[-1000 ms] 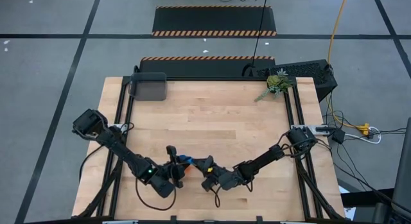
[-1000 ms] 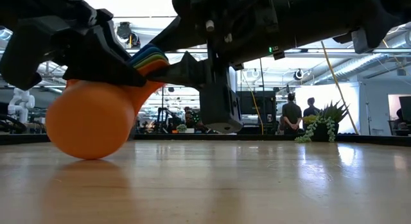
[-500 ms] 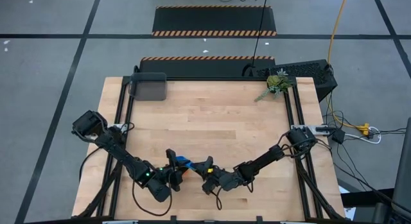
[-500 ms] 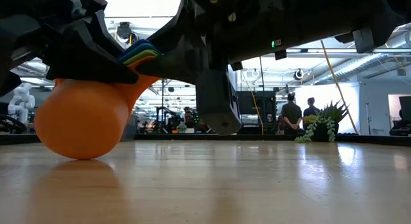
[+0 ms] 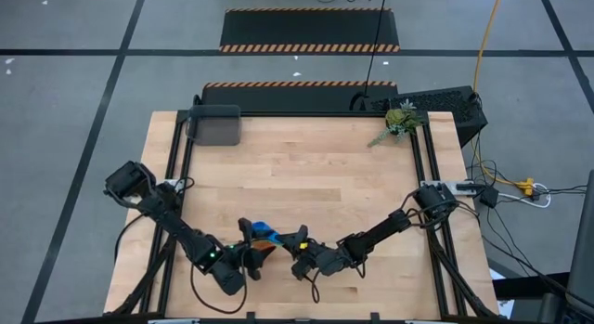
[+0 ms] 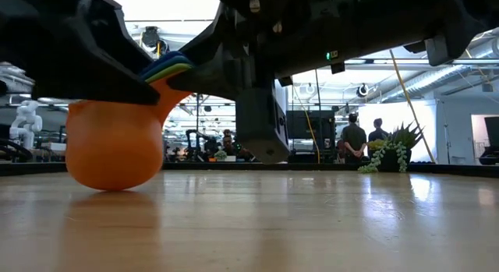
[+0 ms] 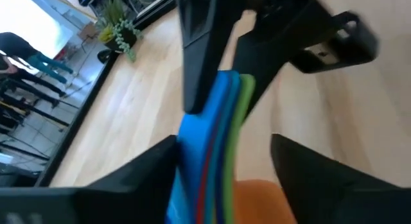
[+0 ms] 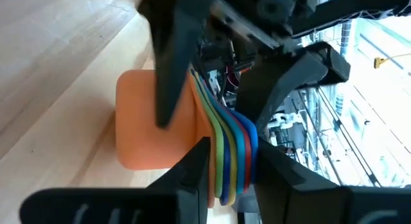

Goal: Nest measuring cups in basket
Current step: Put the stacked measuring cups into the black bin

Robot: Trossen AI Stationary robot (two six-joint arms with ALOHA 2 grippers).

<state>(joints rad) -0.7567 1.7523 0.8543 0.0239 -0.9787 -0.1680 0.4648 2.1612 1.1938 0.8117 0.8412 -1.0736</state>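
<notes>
With our right gripper (image 8: 228,169) pinching the nested measuring cups' (image 8: 192,131) handles and left gripper (image 7: 225,160) spread, we should hold the cups still while the left takes a new grasp.

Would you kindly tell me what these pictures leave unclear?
- Basket contents: high view, too small to tell.
- Inner cups of the stack: low view, hidden by the orange cup and dark arms.
</notes>
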